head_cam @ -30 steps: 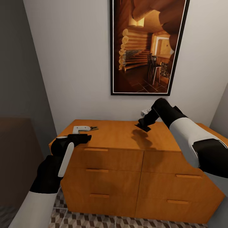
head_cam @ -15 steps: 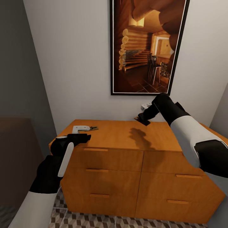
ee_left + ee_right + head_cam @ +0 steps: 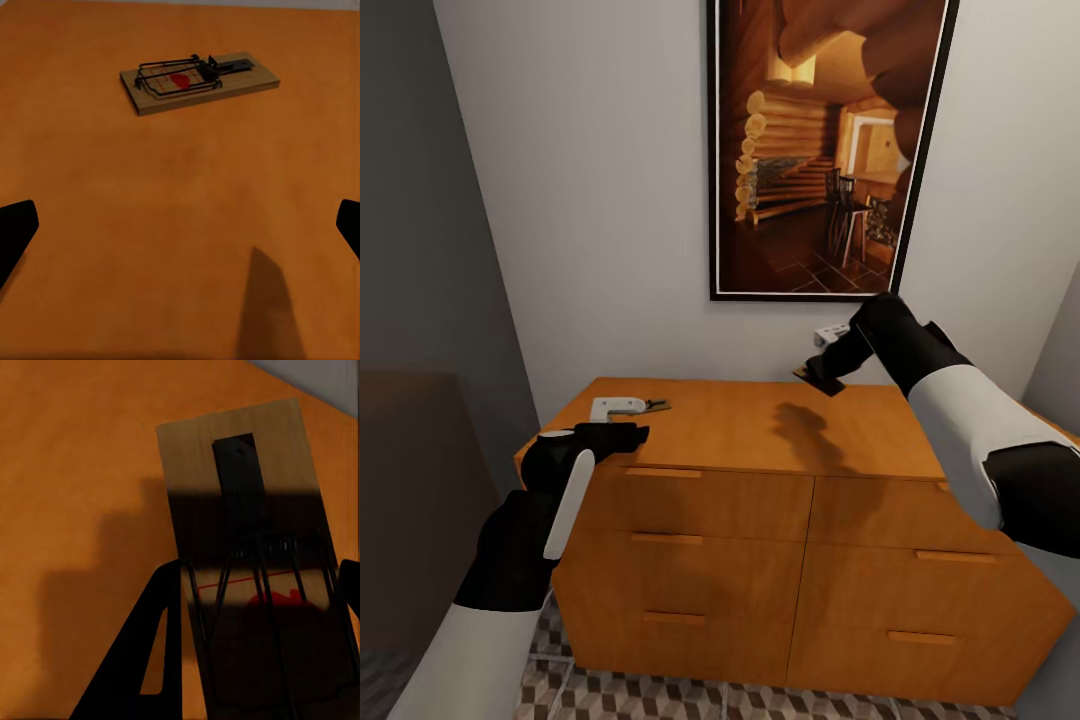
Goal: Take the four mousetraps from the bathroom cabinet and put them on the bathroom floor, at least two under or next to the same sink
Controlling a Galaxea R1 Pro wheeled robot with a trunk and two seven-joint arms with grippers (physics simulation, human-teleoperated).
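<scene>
The orange-brown cabinet [image 3: 740,425] stands against the wall. One mousetrap [image 3: 630,406] lies flat at the left of its top; in the left wrist view this mousetrap [image 3: 199,81] is a small wooden board with dark wire and a red spot. My left gripper [image 3: 628,434] hovers at the cabinet's front left edge, a little short of that trap, open, its fingertips [image 3: 15,232] wide apart. My right gripper [image 3: 822,378] is raised above the back of the cabinet top, shut on a second mousetrap [image 3: 247,525]. No other mousetraps are in view.
A large framed picture [image 3: 825,150] hangs on the wall right above the cabinet. The drawer fronts [image 3: 700,510] are all closed. Patterned floor tiles [image 3: 660,695] show below the cabinet. A dark wall and a dark brown block [image 3: 405,500] close in the left side.
My right gripper has lifted the mousetrap higher above the cabinet top and drawn it a little to the right. The left arm has stayed still.
</scene>
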